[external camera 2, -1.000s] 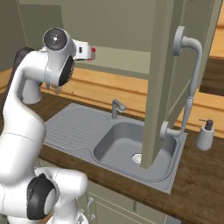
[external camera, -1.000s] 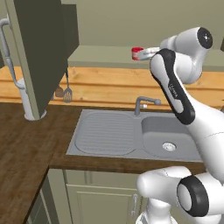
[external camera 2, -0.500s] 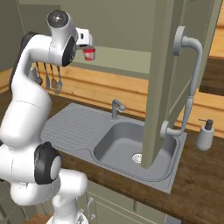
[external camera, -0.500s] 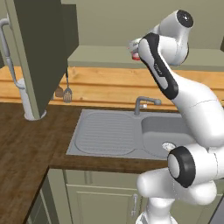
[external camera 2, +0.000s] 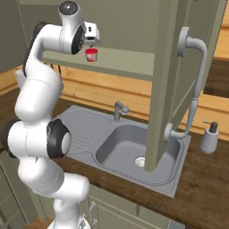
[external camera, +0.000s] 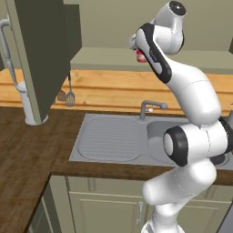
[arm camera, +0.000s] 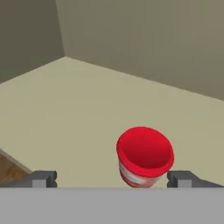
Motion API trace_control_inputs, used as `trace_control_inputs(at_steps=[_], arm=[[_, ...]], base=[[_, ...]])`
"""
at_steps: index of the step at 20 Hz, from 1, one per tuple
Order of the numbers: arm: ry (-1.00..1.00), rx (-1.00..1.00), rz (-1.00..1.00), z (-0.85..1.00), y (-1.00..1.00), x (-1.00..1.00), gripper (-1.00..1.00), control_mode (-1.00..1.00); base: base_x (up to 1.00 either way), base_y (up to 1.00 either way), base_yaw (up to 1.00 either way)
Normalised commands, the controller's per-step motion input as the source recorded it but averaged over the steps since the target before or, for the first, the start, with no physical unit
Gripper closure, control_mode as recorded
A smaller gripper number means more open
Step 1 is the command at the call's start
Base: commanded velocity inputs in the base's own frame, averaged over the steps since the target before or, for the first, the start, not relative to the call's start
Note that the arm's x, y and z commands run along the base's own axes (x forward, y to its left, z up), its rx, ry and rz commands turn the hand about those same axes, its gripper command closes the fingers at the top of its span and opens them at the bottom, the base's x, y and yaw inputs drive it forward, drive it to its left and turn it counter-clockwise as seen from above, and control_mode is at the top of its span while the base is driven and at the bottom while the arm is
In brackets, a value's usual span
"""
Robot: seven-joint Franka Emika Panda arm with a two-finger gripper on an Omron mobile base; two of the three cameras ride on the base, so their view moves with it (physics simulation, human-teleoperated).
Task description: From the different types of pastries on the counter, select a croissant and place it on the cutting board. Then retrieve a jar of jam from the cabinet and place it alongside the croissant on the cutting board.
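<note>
The arm has straightened up since a second ago and turned its hand downward, while the jar of jam has stayed in the same spot throughout.

Nearest the base, far below the gripper (external camera 2: 91, 43), the dark wood counter (external camera: 27, 150) carries a grey sink (external camera 2: 129, 150) with a ribbed draining board. A faucet (external camera 2: 119, 109) stands at the back edge of the sink, also well below the gripper. Further to the gripper's right, a soap dispenser (external camera 2: 209, 137) sits on the counter beside the sink. An open cabinet door (external camera 2: 163, 85) with a long pale handle hangs between the dispenser and the gripper. On the other side, low and to the gripper's left, a spatula (external camera: 69, 97) hangs against the wooden wall panel. A second open door (external camera: 43, 54) hangs in front of it.

Up at cabinet height, the gripper points down with its fingers (arm camera: 43, 179) spread wide and gripping nothing. The jar of jam (arm camera: 144, 156) stands upright on the pale olive cabinet shelf (arm camera: 87, 109), just under the gripper. It sits in line with the gap but close to one fingertip, and whether it touches that tip cannot be told. Beyond the jar, the cabinet's plain back wall (arm camera: 153, 43) meets a side wall in a corner.
</note>
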Motion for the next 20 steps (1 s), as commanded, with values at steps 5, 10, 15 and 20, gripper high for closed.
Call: trace_control_inputs(at_steps=[5,10,15,20], arm=[[0.0,-0.04,0.0,0.0,-0.14,0.28,-1.0,-1.0],[0.0,-0.06,0.0,0.0,-0.24,0.18,-1.0,-1.0],[0.0,-0.09,0.0,-0.15,-0.04,0.01,-1.0,-1.0],[0.0,-0.1,0.0,-0.39,0.0,0.0,-1.0,-1.0]], base=[[0.0,0.0,0.0],[0.0,0.0,0.0],[0.0,0.0,0.0],[0.0,0.0,0.0]])
